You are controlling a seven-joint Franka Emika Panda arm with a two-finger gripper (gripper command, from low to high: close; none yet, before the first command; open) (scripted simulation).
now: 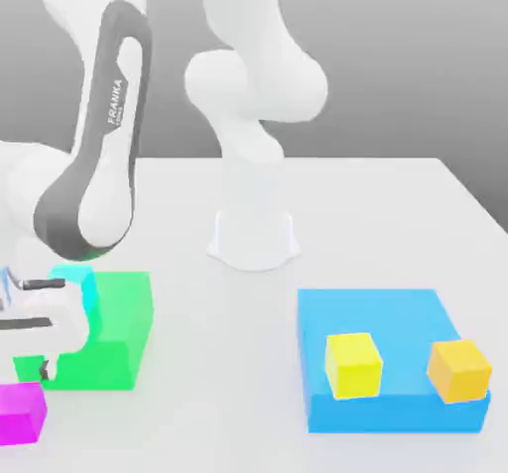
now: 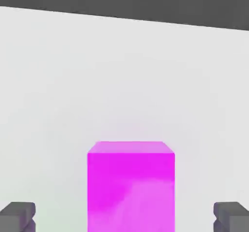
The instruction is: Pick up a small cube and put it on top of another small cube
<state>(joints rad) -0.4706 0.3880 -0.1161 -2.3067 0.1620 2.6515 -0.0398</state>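
The small magenta cube point(image 1: 21, 413) rests on the white table near the front edge, at the exterior view's left. My gripper point(image 1: 30, 368) hangs just above it, partly cut off by the picture's edge. The hand view has the magenta cube point(image 2: 130, 185) centred between my two dark fingertips point(image 2: 17, 216), which stand wide apart and clear of its sides; the gripper point(image 2: 124, 217) is open. The small cyan cube point(image 1: 78, 284) is at the back left corner of the green block point(image 1: 114, 329), partly hidden by my hand.
A large flat blue block point(image 1: 387, 312) lies at the exterior view's right, carrying a yellow cube point(image 1: 353, 364) and an orange cube point(image 1: 459, 370). The arm's white base point(image 1: 253, 228) stands mid-table behind them.
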